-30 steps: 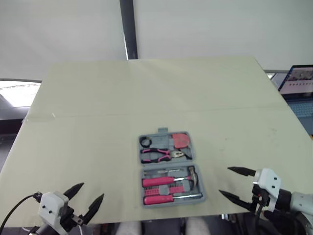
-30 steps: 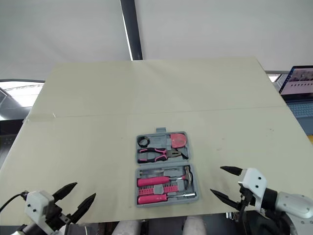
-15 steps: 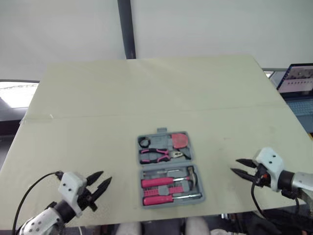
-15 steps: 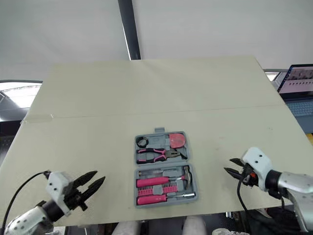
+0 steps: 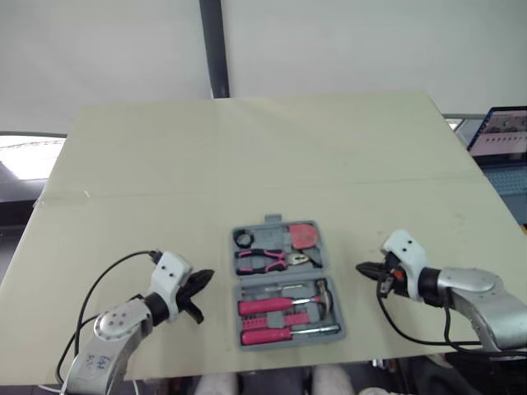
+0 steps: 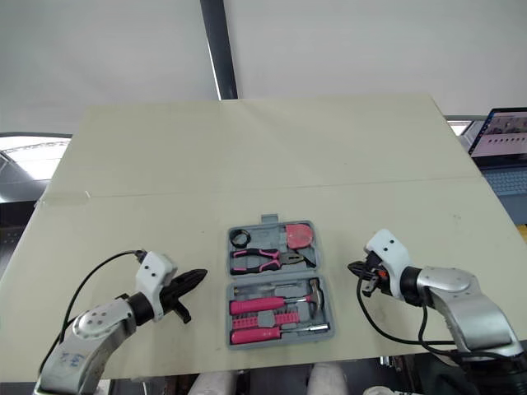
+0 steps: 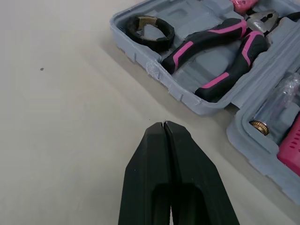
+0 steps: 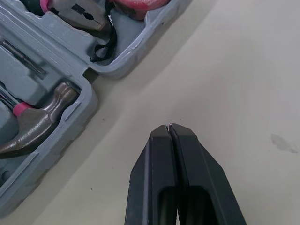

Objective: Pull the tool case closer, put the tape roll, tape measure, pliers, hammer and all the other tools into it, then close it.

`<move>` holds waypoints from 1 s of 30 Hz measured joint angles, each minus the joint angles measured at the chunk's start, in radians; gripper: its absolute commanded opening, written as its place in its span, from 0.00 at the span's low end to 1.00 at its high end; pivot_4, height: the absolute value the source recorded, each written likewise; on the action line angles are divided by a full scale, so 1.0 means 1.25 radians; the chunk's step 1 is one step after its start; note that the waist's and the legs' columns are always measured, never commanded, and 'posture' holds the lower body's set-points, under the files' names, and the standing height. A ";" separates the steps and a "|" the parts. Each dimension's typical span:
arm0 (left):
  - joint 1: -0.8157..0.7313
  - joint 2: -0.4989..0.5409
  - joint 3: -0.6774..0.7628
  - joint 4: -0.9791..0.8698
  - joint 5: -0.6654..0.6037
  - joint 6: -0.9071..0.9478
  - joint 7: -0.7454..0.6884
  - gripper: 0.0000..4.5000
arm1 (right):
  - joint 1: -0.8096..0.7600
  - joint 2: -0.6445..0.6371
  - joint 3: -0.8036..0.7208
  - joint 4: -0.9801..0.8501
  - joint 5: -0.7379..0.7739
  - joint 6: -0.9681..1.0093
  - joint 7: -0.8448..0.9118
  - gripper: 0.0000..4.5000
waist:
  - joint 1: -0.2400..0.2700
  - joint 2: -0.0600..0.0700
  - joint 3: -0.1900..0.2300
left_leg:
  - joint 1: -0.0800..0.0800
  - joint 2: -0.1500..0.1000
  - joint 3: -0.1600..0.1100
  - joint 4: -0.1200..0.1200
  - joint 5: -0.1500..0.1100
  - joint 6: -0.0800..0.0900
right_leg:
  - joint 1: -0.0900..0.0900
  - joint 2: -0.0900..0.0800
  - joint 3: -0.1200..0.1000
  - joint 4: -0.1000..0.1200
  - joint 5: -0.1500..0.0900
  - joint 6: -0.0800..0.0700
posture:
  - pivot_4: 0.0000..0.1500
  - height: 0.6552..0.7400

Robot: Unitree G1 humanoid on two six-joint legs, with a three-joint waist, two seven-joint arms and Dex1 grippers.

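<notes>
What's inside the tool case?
The tool case holds tape roll, pliers, tape measure in the far half; hammer and pink-handled tools in the near half. Anything beneath them is hidden.

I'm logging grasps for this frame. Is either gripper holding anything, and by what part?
Nothing is held. The left gripper and right gripper are both shut and empty, one at each side of the open case.
</notes>
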 measured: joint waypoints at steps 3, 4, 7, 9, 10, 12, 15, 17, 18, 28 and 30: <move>-0.056 -0.002 -0.038 0.040 0.008 0.035 -0.002 0.02 | -0.037 0.016 0.030 0.001 -0.005 0.042 -0.024 0.02 | 0.000 0.000 0.000 | 0.000 0.000 0.000 0.000 0.000 -0.001 | 0.000 0.000 0.000 0.000 0.000 0.000 | 1.00 0.95; -0.070 -0.002 -0.047 0.050 0.008 0.042 -0.004 0.02 | -0.048 0.023 0.041 0.002 -0.009 0.043 -0.030 0.02 | 0.000 0.000 0.000 | 0.000 0.000 0.000 0.000 0.000 -0.001 | -0.001 0.000 0.000 0.001 0.000 0.000 | 1.00 0.95; -0.099 -0.001 -0.072 0.059 0.009 0.057 -0.013 0.02 | -0.069 0.036 0.068 0.009 -0.020 0.045 -0.044 0.02 | -0.001 0.000 0.000 | -0.002 0.000 0.000 0.000 0.000 -0.001 | -0.002 0.000 0.000 0.001 0.000 0.000 | 1.00 0.95; -0.104 0.000 -0.077 0.064 0.005 0.066 -0.027 0.02 | -0.085 0.043 0.082 0.025 -0.029 0.053 -0.054 0.02 | 0.000 0.000 0.000 | -0.005 0.000 0.000 0.001 0.000 -0.001 | -0.005 0.000 0.000 0.002 0.000 0.000 | 1.00 0.95; -0.109 0.000 -0.081 0.074 0.003 0.070 -0.037 0.02 | -0.093 0.046 0.085 0.034 -0.032 0.059 -0.059 0.02 | 0.000 0.000 0.000 | -0.008 0.000 0.000 0.002 0.001 -0.001 | -0.008 0.000 0.000 0.003 0.000 0.000 | 1.00 0.95; -0.118 0.003 -0.087 0.097 0.002 0.073 -0.050 0.02 | -0.101 0.048 0.091 0.038 -0.037 0.065 -0.062 0.02 | 0.000 0.000 0.000 | -0.010 0.000 0.000 0.002 0.001 -0.001 | -0.011 0.000 0.000 0.003 0.000 0.000 | 1.00 0.95; -0.135 0.016 -0.089 0.115 0.002 0.071 -0.074 0.02 | -0.110 0.052 0.105 0.038 -0.037 0.077 -0.062 0.02 | -0.001 0.000 0.000 | -0.010 0.000 0.000 0.002 0.002 -0.001 | -0.011 0.000 0.000 0.004 0.000 0.000 | 1.00 0.95; -0.137 0.017 -0.090 0.118 0.002 0.070 -0.082 0.02 | -0.114 0.056 0.113 0.038 -0.037 0.078 -0.062 0.02 | -0.001 0.000 0.000 | -0.010 0.000 0.000 0.002 0.002 -0.001 | -0.011 0.000 0.000 0.004 0.000 0.000 | 1.00 0.95; -0.137 0.017 -0.090 0.119 0.002 0.068 -0.085 0.02 | -0.116 0.058 0.114 0.038 -0.036 0.079 -0.062 0.02 | -0.001 0.000 0.000 | -0.010 0.000 0.000 0.002 0.002 -0.001 | -0.011 0.000 0.000 0.004 0.000 0.000 | 1.00 0.95; -0.154 0.016 -0.110 0.135 0.007 0.058 -0.096 0.02 | -0.130 0.061 0.115 0.030 -0.015 0.114 -0.056 0.02 | 0.002 0.000 0.000 | -0.010 0.000 0.000 0.002 0.002 -0.001 | -0.011 0.000 0.000 0.004 0.000 0.000 | 1.00 0.95; -0.153 0.015 -0.115 0.134 0.007 0.058 -0.096 0.02 | -0.130 0.064 0.118 0.024 -0.010 0.117 -0.053 0.02 | 0.001 0.000 0.000 | -0.010 0.000 0.000 0.002 0.002 -0.001 | -0.011 0.000 0.000 0.004 0.000 0.000 | 1.00 0.95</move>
